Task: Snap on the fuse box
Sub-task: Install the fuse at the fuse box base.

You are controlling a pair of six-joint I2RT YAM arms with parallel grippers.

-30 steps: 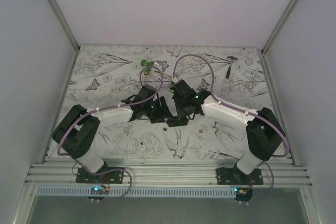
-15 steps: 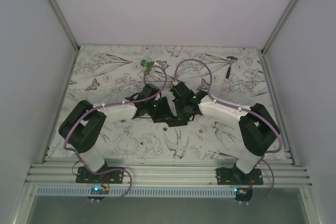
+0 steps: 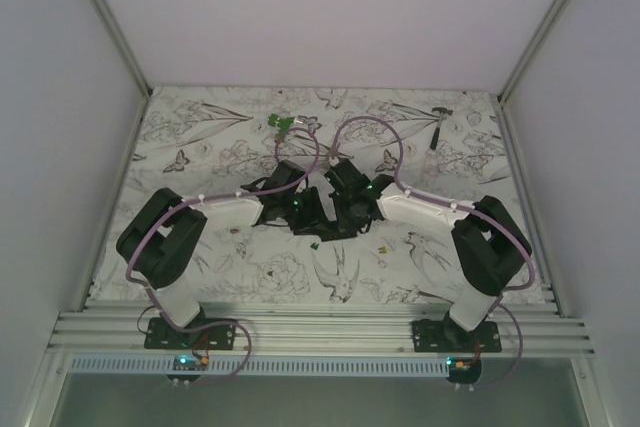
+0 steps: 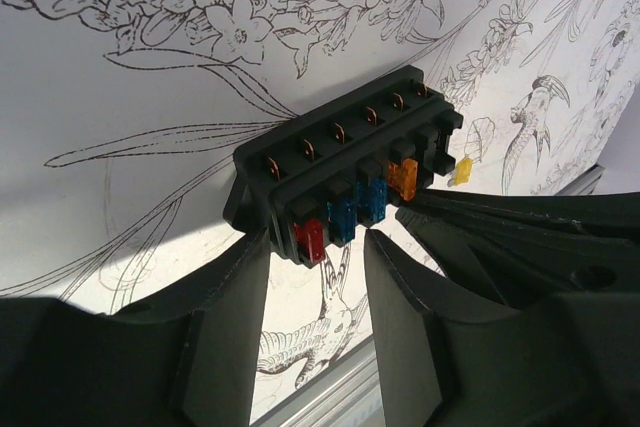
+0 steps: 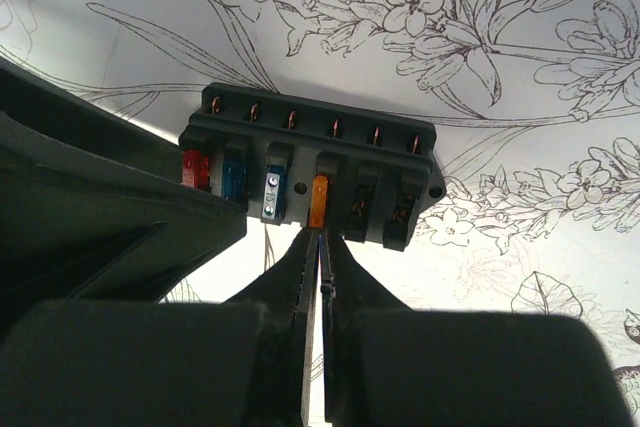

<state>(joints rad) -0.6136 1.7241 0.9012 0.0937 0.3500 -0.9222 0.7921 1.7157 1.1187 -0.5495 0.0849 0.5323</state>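
The fuse box (image 4: 340, 162) is a black block lying flat on its base, its face with red, blue and orange fuses turned up. My left gripper (image 4: 315, 247) is open, and the box's red-fuse end sits just past its fingertips. In the right wrist view the fuse box (image 5: 310, 172) shows two bare slots at the right. My right gripper (image 5: 322, 235) is shut, its tips right under the orange fuse (image 5: 319, 201). From above, both grippers (image 3: 322, 217) meet over the box and hide most of it.
A loose yellow fuse (image 4: 462, 169) lies on the flower-printed mat (image 3: 200, 147) beside the box. A small green bit (image 3: 315, 243) lies just in front of the grippers. A green clip piece (image 3: 283, 125) and a grey tool (image 3: 438, 127) rest near the back wall.
The right gripper's fingers have come together under the orange fuse. The left gripper's fingers have narrowed a little. Both arms' elbows have drawn in toward the middle.
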